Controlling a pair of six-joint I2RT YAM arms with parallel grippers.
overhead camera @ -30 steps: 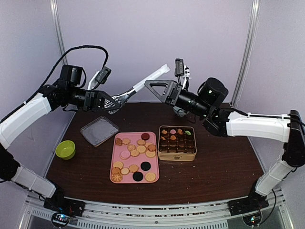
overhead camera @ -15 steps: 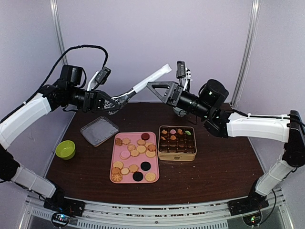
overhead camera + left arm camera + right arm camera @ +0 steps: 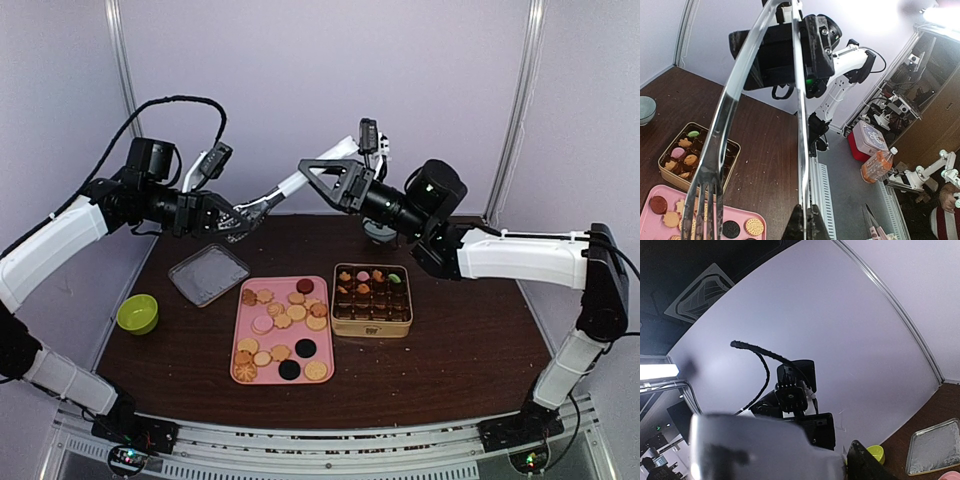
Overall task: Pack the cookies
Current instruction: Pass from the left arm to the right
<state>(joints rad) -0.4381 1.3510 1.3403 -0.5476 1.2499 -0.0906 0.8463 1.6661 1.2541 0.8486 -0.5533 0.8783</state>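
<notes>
Several cookies [image 3: 283, 330] lie on a pink tray [image 3: 241, 335]; more sit in the gold tin [image 3: 371, 327]. My left gripper [image 3: 235, 220] is raised above the table's back left and shut on metal tongs [image 3: 300, 178], which slant up to the right. In the left wrist view its fingers [image 3: 807, 220] pinch one arm of the tongs [image 3: 801, 125], above the cookies [image 3: 754, 226] and the tin [image 3: 732, 150]. My right gripper [image 3: 325, 180] is open at the tongs' white upper end. That end blurs large and grey in the right wrist view [image 3: 755, 450], beside one black finger [image 3: 865, 465].
A clear square lid [image 3: 208, 273] lies left of the pink tray, and a green bowl [image 3: 137, 313] sits near the left edge. A small grey bowl [image 3: 378, 232] stands behind the tin, under the right arm. A purple wall backs the table.
My right gripper has moved left and up until it reaches the tongs' upper end. My left gripper and the tongs have barely moved.
</notes>
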